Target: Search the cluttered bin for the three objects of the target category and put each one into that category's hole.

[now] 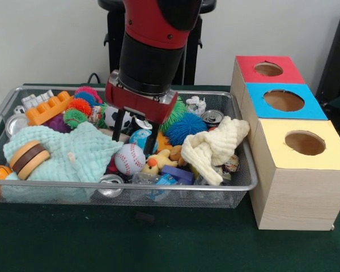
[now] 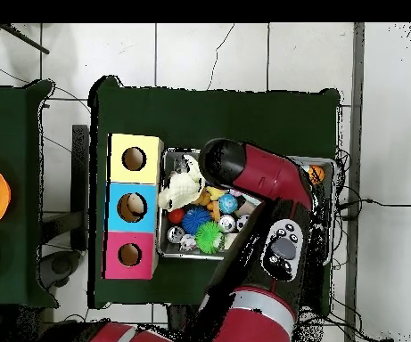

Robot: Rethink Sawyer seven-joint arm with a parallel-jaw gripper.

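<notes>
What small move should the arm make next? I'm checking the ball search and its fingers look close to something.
Probably a short descent, then close. The gripper hangs open over the middle of the wire bin, its dark fingers either side of a small blue globe ball, with the baseball just in front. Whether the fingers reach low enough to grip is hard to tell.

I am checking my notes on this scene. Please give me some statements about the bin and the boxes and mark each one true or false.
1. The gripper hangs over the wire bin. True.
2. The baseball lies outside the bin. False: it lies inside, near the front wall.
3. The yellow box stands nearest the camera in the front view. True.
4. The red box has no hole. False: it has a round hole on top.
5. The cream cloth lies at the bin's end beside the boxes. True.
</notes>
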